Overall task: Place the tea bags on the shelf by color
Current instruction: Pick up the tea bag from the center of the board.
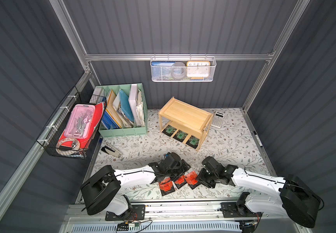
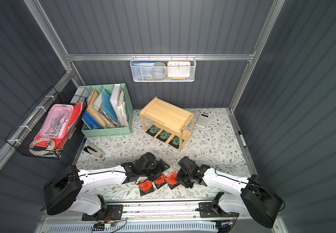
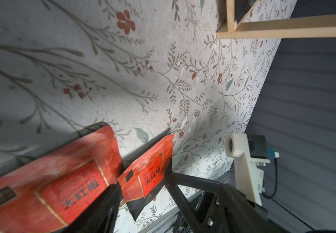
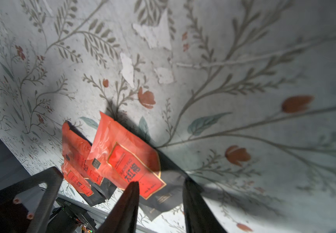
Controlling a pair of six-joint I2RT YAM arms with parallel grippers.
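A: Tea bags, red label?
B: Three red tea bags (image 1: 180, 180) are logged close together on the floral table (image 1: 223, 145), near its front edge, between the grippers. "大红袍" is printed in black on the labels.
A: Green label?
B: Three green tea bags (image 1: 181, 135) are listed side by side on the lower tier of the shelf (image 1: 185, 116). Their print cannot be read.
A: Grippers?
B: The left gripper (image 3: 143, 181) is spread wide, with one red bag seen between its fingers. The right gripper (image 4: 160, 181) is set narrower, jaws parted over a red bag's black end. Nothing is gripped.
A: Other writing?
B: 10, 11, 12, 1, 2 are read on the clock (image 1: 198, 68).
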